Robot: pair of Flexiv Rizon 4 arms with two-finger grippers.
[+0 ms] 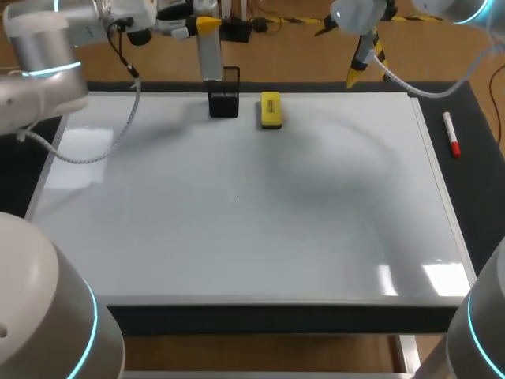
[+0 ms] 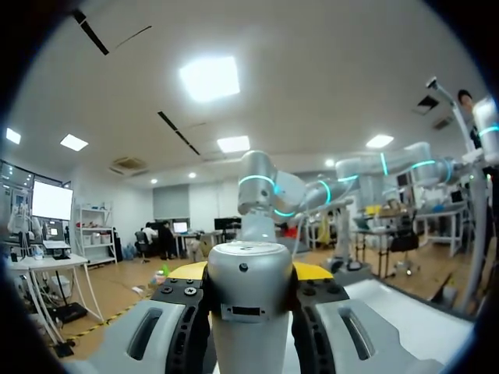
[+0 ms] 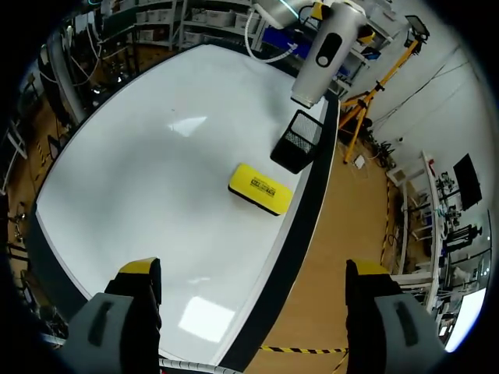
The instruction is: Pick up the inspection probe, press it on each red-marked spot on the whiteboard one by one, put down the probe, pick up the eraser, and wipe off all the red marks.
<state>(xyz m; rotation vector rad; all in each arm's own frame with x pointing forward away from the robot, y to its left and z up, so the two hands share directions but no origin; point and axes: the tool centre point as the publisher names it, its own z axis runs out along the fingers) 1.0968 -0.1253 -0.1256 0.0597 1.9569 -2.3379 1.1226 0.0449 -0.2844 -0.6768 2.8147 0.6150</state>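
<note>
- The left gripper (image 1: pixel 207 26) is clamped on the inspection probe (image 1: pixel 210 57), just above the black holder (image 1: pixel 224 101).
- The eraser (image 1: pixel 271 110) lies just beside the holder, on the whiteboard (image 1: pixel 237 229).
- The right gripper (image 3: pixel 253 269) has its fingers spread wide, well apart from the holder, on the eraser's side.

Light: bright, even, from overhead. Src: ceiling panels (image 2: pixel 209 78), blown out white in L wrist view.
Whiteboard (image 1: pixel 237 229): glossy. White glare patches at near R corner & along L edge in head view. 2 more bright reflections in R wrist view.
Shadows: soft, grey, broad smudges over far half of board. Thin dark rim under eraser (image 1: pixel 271 110).
</note>
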